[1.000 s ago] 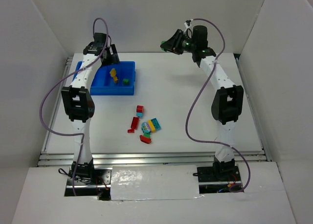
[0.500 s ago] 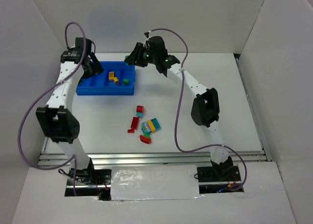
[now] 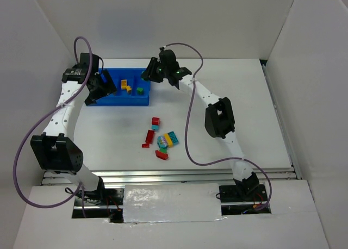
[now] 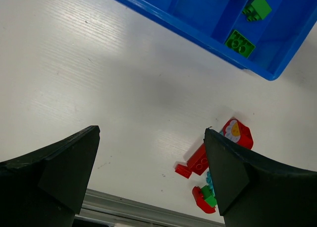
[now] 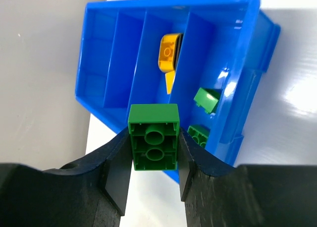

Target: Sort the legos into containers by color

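The right tool (image 5: 153, 160), pinching a green brick (image 5: 153, 138), has swung over to the blue tray's (image 5: 173, 0) green end, so a drop looks next. The left tool (image 4: 151, 138), spread empty, has backed off.

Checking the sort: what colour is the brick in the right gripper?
Green; the brick shows best in the right wrist view.

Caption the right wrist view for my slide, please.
Right claw grips a green brick; blue tray beyond holds yellow bricks and green ones.
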Tool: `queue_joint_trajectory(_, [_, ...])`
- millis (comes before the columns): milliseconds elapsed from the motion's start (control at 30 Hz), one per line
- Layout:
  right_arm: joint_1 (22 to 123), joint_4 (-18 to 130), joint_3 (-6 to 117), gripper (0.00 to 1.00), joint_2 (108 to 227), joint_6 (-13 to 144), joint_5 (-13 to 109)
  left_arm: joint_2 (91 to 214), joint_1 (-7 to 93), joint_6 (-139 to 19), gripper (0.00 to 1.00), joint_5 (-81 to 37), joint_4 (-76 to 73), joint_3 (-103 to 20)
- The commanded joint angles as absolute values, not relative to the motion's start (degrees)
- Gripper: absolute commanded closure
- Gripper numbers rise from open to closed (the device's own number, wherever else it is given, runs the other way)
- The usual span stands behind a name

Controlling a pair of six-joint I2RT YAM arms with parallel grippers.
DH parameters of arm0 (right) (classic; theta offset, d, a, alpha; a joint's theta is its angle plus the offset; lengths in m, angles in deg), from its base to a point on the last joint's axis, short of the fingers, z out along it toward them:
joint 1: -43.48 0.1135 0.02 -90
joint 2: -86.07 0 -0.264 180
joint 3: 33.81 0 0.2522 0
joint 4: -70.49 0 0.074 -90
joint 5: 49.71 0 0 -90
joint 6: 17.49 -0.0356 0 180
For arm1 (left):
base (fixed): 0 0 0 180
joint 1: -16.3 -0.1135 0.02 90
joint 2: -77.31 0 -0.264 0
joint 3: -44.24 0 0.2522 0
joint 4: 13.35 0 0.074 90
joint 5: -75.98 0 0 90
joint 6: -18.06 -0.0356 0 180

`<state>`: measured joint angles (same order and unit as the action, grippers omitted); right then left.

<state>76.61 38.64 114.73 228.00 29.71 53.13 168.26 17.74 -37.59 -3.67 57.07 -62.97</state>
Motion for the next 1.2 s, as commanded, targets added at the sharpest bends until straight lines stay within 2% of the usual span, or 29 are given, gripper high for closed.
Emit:
queue_joint_trajectory(0, [77.67,38.71,119.26,0.66,227.93,29.01,53.56,168.36,17.89,-39.15,0.01,-6.72,54.99,-62.95])
queue_joint_trajectory(100, [77.85,38.36,118.99,0.56,227.93,29.71,55.76,169.68,17.80,-39.33,0.01,-6.81,55.95,-64.44])
queue_joint_trajectory(200, [77.85,38.53,118.47,0.41,227.31,29.89,56.72,170.03,17.89,-39.42,0.01,-6.89,56.13,-65.32])
queue_joint_trajectory(233, [77.85,38.53,118.73,0.32,227.31,30.06,57.16,170.12,17.89,-39.33,0.01,-7.42,55.79,-65.15])
queue_joint_trajectory(300, [77.85,38.18,119.26,0.24,227.22,30.41,57.08,170.29,17.89,-39.50,0.00,-7.51,55.78,-65.41])
queue_joint_trajectory(367, [77.24,38.27,118.91,0.10,226.79,30.33,56.90,170.47,17.89,-39.59,0.00,-7.16,56.13,-65.94])
queue_joint_trajectory(433, [76.71,38.80,118.29,0.05,226.08,30.32,57.87,170.56,17.89,-39.68,0.00,-7.07,56.31,-66.29])
queue_joint_trajectory(567, [76.09,37.31,115.31,0.00,219.70,32.78,55.94,170.56,18.32,-40.20,0.00,-10.67,55.17,-64.63])
queue_joint_trajectory(733, [75.21,32.75,99.32,0.00,204.48,41.29,49.88,172.75,23.76,-40.65,0.00,-10.94,54.73,-63.30])
queue_joint_trajectory(833, [75.56,19.40,96.15,0.00,199.20,48.68,45.59,173.72,26.58,-39.95,0.00,-10.15,55.78,-64.36])
queue_joint_trajectory(967, [78.45,2.62,89.92,0.00,194.98,49.92,40.56,174.34,26.59,-37.93,0.00,-8.22,57.53,-66.11])
queue_joint_trajectory(1100, [82.41,2.31,75.63,0.00,189.18,49.84,35.99,174.95,26.67,-38.45,0.01,-9.08,57.54,-67.43])
queue_joint_trajectory(1167, [82.86,5.39,68.94,0.02,185.49,50.45,38.43,175.48,26.59,-39.06,0.01,-9.88,56.84,-67.43])
